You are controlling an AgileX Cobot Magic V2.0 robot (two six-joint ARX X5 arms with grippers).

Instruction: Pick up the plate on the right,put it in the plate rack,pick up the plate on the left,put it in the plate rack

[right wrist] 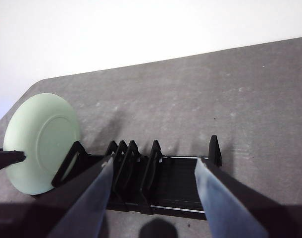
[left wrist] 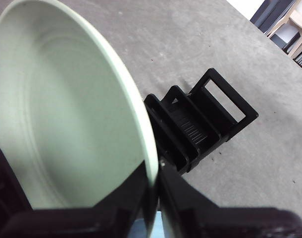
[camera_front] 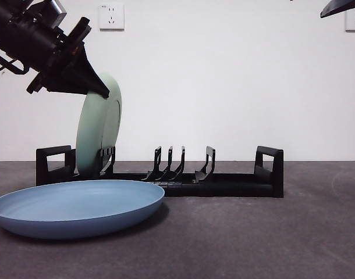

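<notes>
Nearest the front camera, a blue plate (camera_front: 78, 206), lying flat on the dark table (camera_front: 282, 232) at the left, just in front of the plate rack's left end. Behind it, the plate rack (camera_front: 224, 185), long, low and black, set across the table with a square loop handle at each end and curved prongs rising from its middle.

At the rack's left end, a pale green plate (camera_front: 99, 131), standing nearly upright on edge with its lower rim down in the rack beside the left handle, top leaning slightly to the right. Gripped at its upper rim by the left gripper (left wrist: 153, 191), jaws pressed together on the edge, one on each face of the plate, as seen close up from the left wrist. Arm reaching down from the upper left in the front view, big and dark. Beyond the plate in that wrist picture, the rack's handle and several prongs.

Right gripper (right wrist: 153, 198) held back high above the rack, jaws partly open with nothing between them, only the rack below. Seen in the front view merely as a black tip at the top right corner. From the right wrist, green plate visible at the rack's far-left end, its underside facing this camera.

Two white wall sockets (camera_front: 111, 16) on the pale wall behind.
</notes>
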